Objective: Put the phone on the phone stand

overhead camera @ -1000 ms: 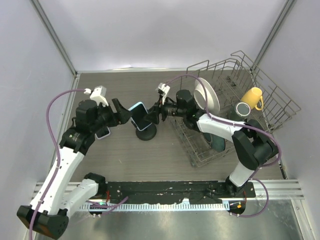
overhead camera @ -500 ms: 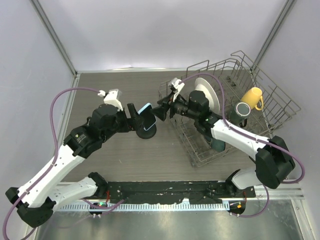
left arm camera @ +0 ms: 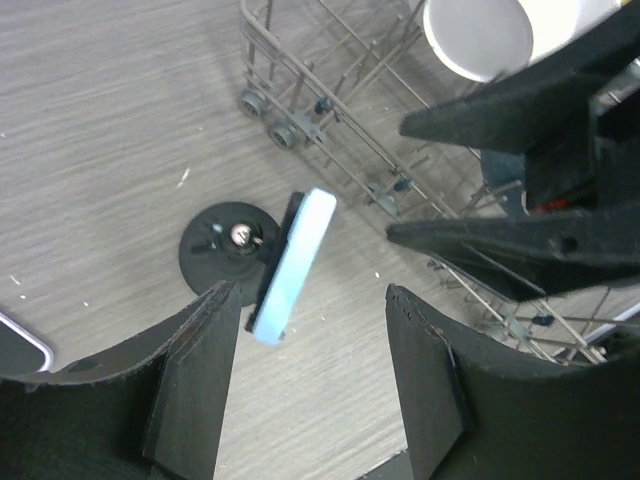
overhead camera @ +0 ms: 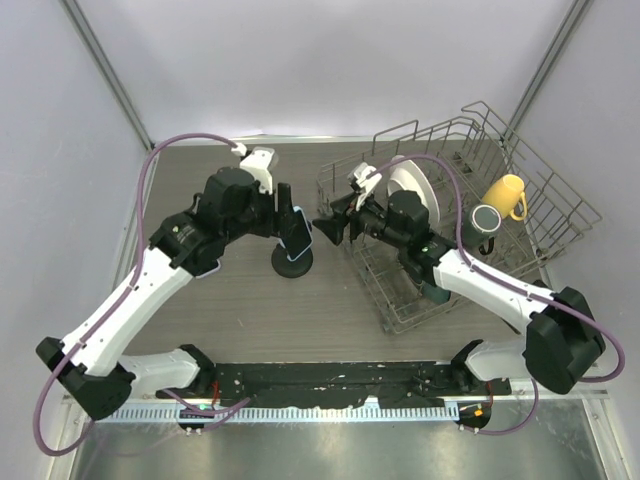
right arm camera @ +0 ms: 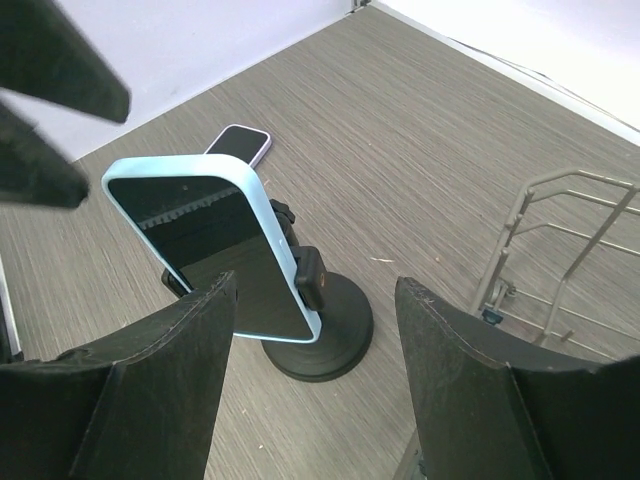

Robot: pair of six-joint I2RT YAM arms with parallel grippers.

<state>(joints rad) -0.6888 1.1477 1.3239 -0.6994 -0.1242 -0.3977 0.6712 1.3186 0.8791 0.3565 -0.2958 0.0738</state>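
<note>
The phone (overhead camera: 298, 233), black screen with a pale blue rim, sits tilted in the clamp of the phone stand (overhead camera: 291, 265), a black post on a round disc base. My left gripper (overhead camera: 288, 215) hovers above it, open and empty. In the left wrist view the phone (left arm camera: 292, 262) shows edge-on over the stand base (left arm camera: 222, 246), between the gripper's (left arm camera: 310, 293) fingers but well below them. My right gripper (overhead camera: 325, 230) is open and empty just right of the stand. In the right wrist view the gripper (right arm camera: 315, 285) faces the phone (right arm camera: 215, 245) and stand (right arm camera: 325, 330).
A second phone with a pale lavender rim (right arm camera: 238, 146) lies flat on the table left of the stand, also under my left arm (overhead camera: 207, 265). A wire dish rack (overhead camera: 560, 200) at the right holds a white plate (overhead camera: 415, 195), a yellow mug (overhead camera: 505, 195) and a dark cup (overhead camera: 487, 218).
My left gripper has partly closed and risen above the stand as the arm swung right. My right gripper has drawn back right. The phone stays on the stand.
</note>
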